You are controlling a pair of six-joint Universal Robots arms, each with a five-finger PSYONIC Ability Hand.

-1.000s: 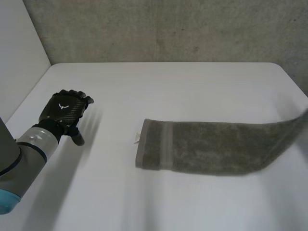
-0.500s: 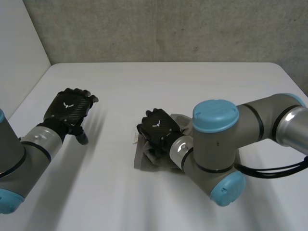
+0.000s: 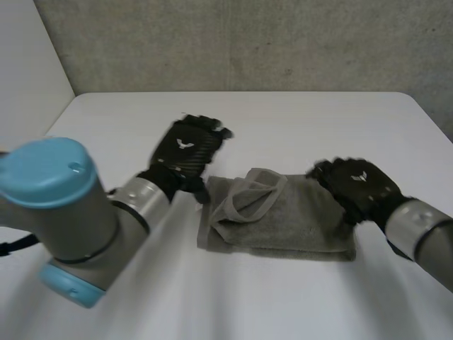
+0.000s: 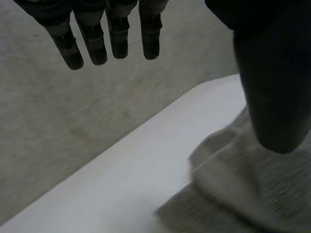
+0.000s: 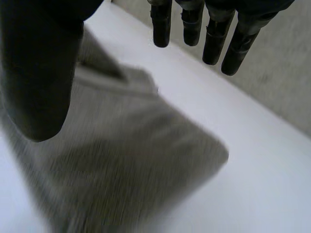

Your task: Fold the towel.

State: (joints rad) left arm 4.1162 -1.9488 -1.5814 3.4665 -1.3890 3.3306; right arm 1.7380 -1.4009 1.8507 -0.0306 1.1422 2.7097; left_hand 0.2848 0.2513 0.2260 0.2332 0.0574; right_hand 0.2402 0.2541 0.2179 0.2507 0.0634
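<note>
A grey-green towel (image 3: pixel 283 216) lies folded over itself in the middle of the white table (image 3: pixel 283 120), with a rumpled loop of its hem on top at the left end. My left hand (image 3: pixel 185 150) hovers open just beyond the towel's far left corner; its own view has the thumb (image 4: pixel 272 82) over the towel (image 4: pixel 233 194) and straight fingers (image 4: pixel 112 39) past the table edge. My right hand (image 3: pixel 357 185) is open at the towel's right end. In the right wrist view its fingers (image 5: pixel 204 29) are spread above the towel (image 5: pixel 126 160), holding nothing.
A concrete wall (image 3: pixel 248 42) runs behind the table's far edge. The left arm's big elbow with its light-blue cap (image 3: pixel 49 173) stands over the near left of the table. The right forearm (image 3: pixel 417 234) lies along the near right.
The right hand brought the towel's right end over to the left, let it go and drew back to the right end. The left hand moved right, up to the towel's far left corner.
</note>
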